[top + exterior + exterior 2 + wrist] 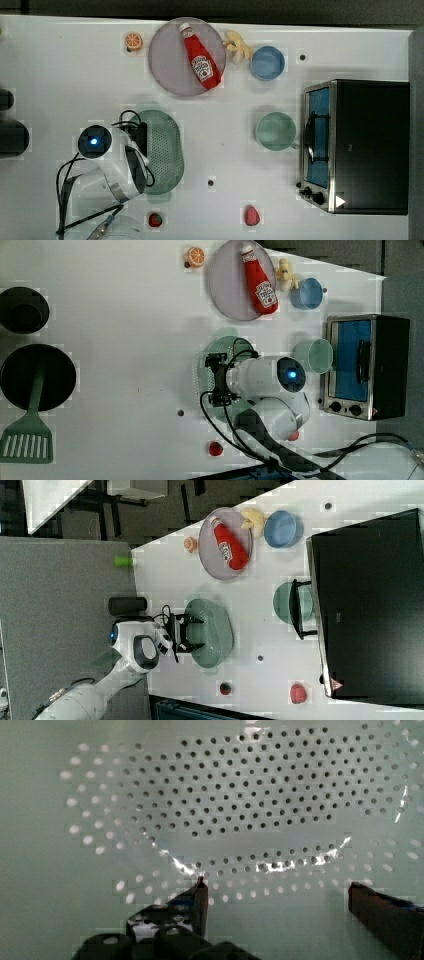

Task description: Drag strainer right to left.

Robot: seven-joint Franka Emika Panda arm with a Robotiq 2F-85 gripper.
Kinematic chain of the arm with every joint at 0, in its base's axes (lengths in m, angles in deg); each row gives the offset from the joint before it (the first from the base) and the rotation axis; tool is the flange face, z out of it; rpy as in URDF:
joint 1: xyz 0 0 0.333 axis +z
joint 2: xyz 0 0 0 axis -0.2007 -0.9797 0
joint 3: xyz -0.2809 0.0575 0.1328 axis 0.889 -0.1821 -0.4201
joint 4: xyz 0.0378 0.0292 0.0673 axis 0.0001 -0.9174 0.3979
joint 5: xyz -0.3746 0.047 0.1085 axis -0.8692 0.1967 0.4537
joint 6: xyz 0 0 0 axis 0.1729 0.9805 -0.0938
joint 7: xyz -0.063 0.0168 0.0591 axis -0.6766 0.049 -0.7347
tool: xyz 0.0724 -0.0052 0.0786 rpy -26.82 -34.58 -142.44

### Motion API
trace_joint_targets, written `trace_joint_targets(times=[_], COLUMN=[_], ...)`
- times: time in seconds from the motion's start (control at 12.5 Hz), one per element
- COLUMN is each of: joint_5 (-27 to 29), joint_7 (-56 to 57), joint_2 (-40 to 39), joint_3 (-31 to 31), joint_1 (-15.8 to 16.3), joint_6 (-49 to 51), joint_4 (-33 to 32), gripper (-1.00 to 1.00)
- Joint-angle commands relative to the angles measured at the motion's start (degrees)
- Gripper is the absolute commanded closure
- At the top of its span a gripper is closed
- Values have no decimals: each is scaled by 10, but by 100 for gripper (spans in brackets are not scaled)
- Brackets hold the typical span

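Over the strainer [162,150] I see my gripper [277,892] hanging with its fingers [199,902] spread wide apart and nothing between them, the perforated mint-green floor close beneath. On the white table [60,75], the strainer lies toward the top view's left, below the grey plate [172,60] carrying the ketchup bottle [201,57], and well apart from the green bowl [276,131] beside the toaster oven [367,147].
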Motion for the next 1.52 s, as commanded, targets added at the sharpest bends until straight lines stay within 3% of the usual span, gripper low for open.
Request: trace_joint_targets(times=[0.08, 0.64, 1.52], joint_5=[13, 67, 91], joint_7=[-26, -35, -104], joint_2=[-3, -43, -105], joint_3=[0, 0, 0], joint_1=[24, 70, 137], joint_6=[15, 19, 22], joint_4=[43, 111, 219], gripper=[-100, -100, -100])
